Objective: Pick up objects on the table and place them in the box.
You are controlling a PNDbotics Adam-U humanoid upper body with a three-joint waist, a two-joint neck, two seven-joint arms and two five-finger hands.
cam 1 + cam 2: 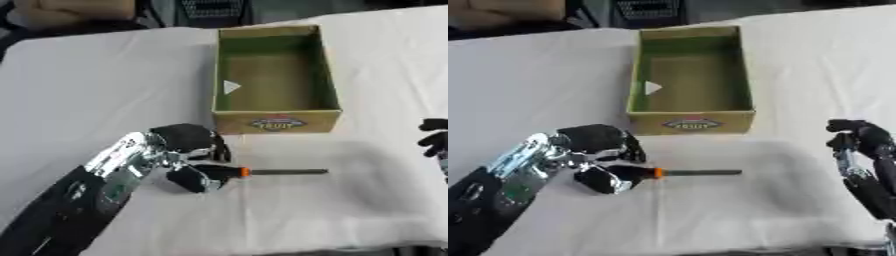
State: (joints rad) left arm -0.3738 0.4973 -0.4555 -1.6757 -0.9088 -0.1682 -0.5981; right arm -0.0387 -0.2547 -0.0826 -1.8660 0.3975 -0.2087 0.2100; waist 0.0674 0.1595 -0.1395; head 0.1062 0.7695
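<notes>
A: Status?
B: Screwdriver [262, 172] flat on table [105, 90], just in front of box [276, 120]; my left hand [188, 150] curled round its black handle; right hand [866, 145] at right edge, fingers curled, holding nothing.
A: Box?
B: Open, upright.

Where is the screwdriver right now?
The black-and-orange-handled screwdriver lies on the white table, just in front of the open cardboard box, its handle at the left hand.
</notes>
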